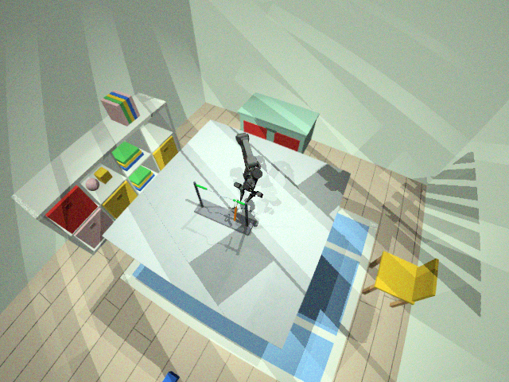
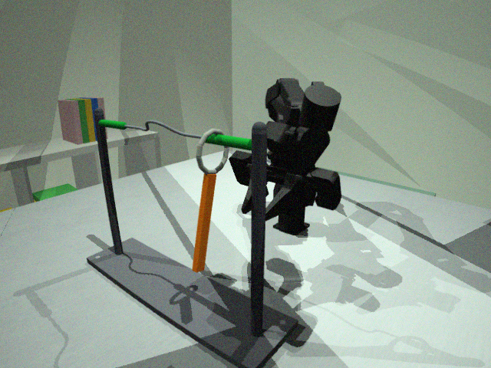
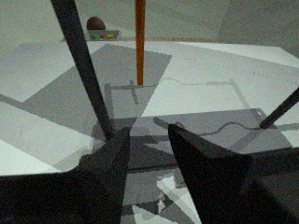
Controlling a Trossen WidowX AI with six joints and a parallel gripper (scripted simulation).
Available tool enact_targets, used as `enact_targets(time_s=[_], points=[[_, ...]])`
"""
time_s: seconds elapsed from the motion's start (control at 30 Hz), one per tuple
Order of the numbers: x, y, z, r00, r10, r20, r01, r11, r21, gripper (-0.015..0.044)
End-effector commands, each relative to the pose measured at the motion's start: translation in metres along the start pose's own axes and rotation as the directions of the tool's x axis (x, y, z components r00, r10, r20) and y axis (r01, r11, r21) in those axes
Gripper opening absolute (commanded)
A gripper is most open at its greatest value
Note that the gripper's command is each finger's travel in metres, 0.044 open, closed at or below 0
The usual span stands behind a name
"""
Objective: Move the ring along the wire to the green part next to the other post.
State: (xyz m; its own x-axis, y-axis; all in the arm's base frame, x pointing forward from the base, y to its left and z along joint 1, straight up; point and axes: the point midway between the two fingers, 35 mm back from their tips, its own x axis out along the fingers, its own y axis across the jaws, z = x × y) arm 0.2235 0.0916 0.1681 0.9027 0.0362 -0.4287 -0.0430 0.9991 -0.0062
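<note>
The pale ring (image 2: pixel 199 152) hangs around the green part (image 2: pixel 238 142) (image 1: pixel 238 201) by the near post (image 2: pixel 258 238) (image 1: pixel 246 216) (image 3: pixel 84 70), close to that part's inner end. Its orange handle (image 2: pixel 204 221) (image 1: pixel 235 213) (image 3: pixel 140 42) hangs down, slightly tilted, free of the fingers. My gripper (image 3: pixel 149 130) (image 1: pixel 245 200) is partly open and empty, behind the near post in the exterior view and apart from the handle. The grey wire (image 2: pixel 170 129) runs to the other green part (image 2: pixel 113 124) (image 1: pixel 201 187) by the far post (image 2: pixel 107 190) (image 1: pixel 198 195). The ring is out of the wrist view.
The posts stand on a dark base (image 2: pixel 150 289) (image 1: pixel 209 210) on the white table (image 1: pixel 164 255). The near post rises close to the left finger in the wrist view. Shelves (image 1: pixel 82 160), a green cabinet (image 1: pixel 279 113) and a yellow chair (image 1: pixel 398 275) stand around the table.
</note>
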Motion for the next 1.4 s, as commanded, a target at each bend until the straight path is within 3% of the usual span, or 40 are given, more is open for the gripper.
enact_targets(time_s=[0.0,0.4,0.77,1.37], points=[[-0.001,-0.001,0.001,1.000,-0.003,0.003,0.003,1.000,0.006,0.0160],[-0.001,-0.001,0.001,1.000,-0.003,0.003,0.003,1.000,0.006,0.0160],[-0.050,-0.003,0.002,1.000,0.005,0.012,-0.005,1.000,-0.005,0.0440],[-0.050,-0.003,0.002,1.000,0.005,0.012,-0.005,1.000,-0.005,0.0440]])
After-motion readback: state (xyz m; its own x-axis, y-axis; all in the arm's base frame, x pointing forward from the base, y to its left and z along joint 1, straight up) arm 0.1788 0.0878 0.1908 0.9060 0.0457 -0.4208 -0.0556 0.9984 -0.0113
